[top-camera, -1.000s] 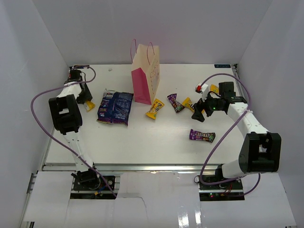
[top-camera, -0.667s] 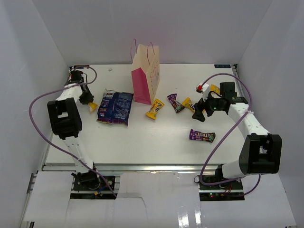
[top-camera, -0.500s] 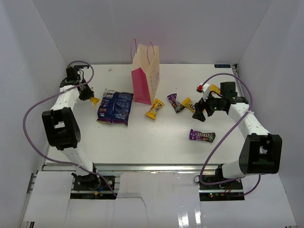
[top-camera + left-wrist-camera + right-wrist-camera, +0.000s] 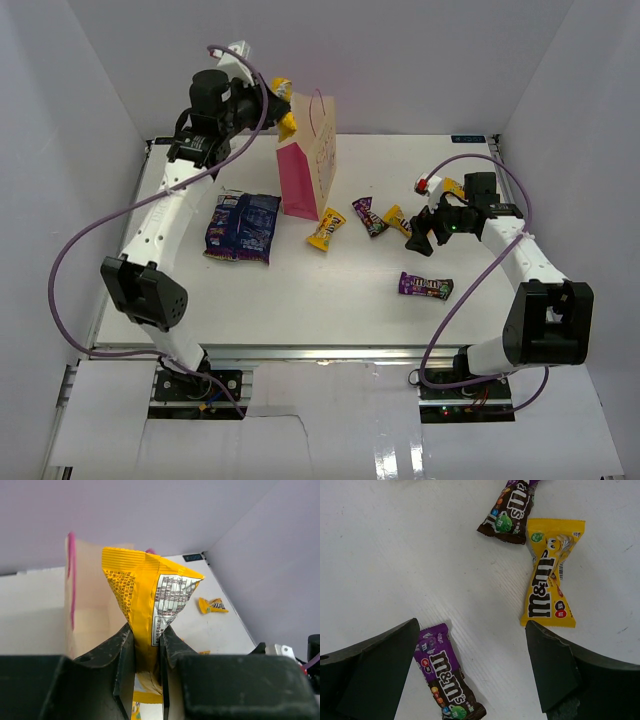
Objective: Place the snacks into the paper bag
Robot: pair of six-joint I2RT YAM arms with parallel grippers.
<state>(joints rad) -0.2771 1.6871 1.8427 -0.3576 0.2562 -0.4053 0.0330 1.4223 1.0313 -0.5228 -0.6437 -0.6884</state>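
My left gripper (image 4: 274,104) is raised beside the top of the paper bag (image 4: 311,160) and shut on a yellow snack packet (image 4: 286,108). In the left wrist view that yellow packet (image 4: 145,592) stands pinched between the fingers, with the bag's cream face (image 4: 90,615) just behind it. My right gripper (image 4: 418,238) hovers low and open over the table. Between its fingers lies a purple packet (image 4: 447,680), with a yellow packet (image 4: 550,587) and a dark packet (image 4: 512,510) beyond. A flat blue snack bag (image 4: 243,226) lies left of the paper bag.
More packets lie on the white table (image 4: 300,300): a yellow one (image 4: 326,230) at the bag's foot, a purple one (image 4: 426,286) nearer the front, and a yellow one (image 4: 452,187) at the far right. White walls close in the back and both sides.
The left arm has lifted the yellow packet from the table's far-left corner up and rightward to the paper bag's top. The right arm has hardly moved.
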